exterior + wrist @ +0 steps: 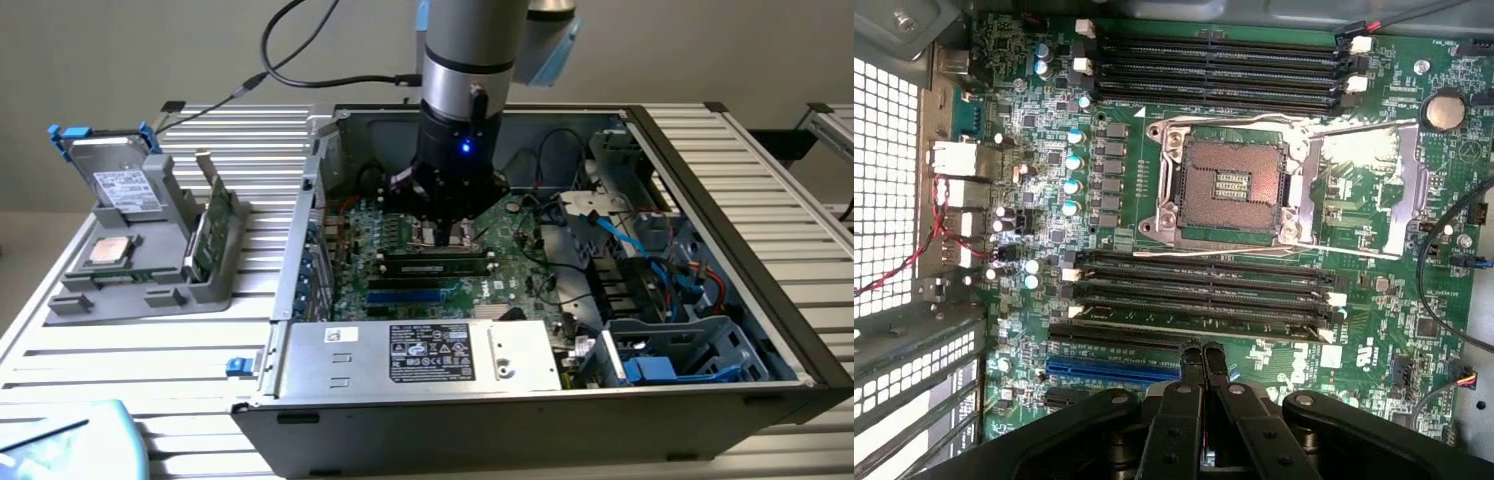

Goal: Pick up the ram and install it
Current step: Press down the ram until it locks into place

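The gripper (1203, 352) is hovering over the motherboard (1374, 330), fingers pressed together, pinching nothing. A ram (438, 266) stick is sitting in the slots at its six o'clock.

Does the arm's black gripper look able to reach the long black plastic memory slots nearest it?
Probably yes: the gripper hangs just above those slots, the case side is open, and no cable crosses them.

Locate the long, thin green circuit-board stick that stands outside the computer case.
The thin green circuit-board stick stands on edge in the grey plastic holder at the exterior view's left, just outside the open metal computer case and its side wall.
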